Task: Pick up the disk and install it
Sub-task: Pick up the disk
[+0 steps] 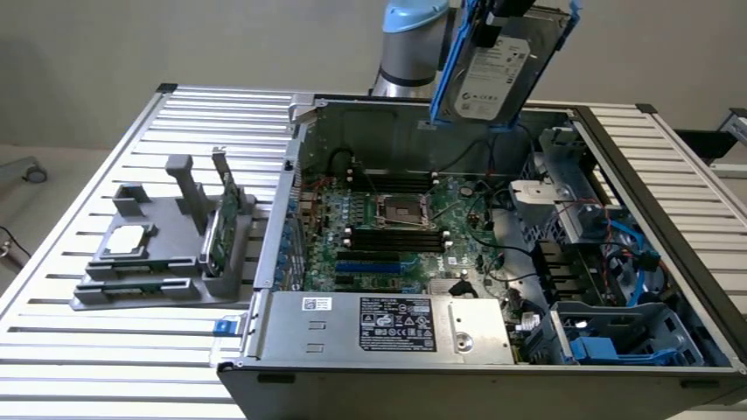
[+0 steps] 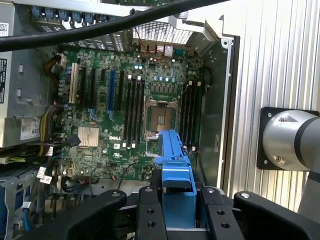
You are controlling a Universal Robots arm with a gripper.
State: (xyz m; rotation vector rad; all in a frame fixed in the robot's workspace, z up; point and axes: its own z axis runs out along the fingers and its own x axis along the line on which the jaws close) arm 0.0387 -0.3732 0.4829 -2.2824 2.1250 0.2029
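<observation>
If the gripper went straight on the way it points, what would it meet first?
Probably the motherboard, near the processor socket, with the disk the gripper holds touching first; depth is unclear.

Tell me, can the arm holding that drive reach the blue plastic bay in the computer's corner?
Probably yes: the grey computer case is open-topped, so the blue plastic bay lies uncovered; blue cables beside it could crowd the blue-framed silver disk in the fingers.
</observation>
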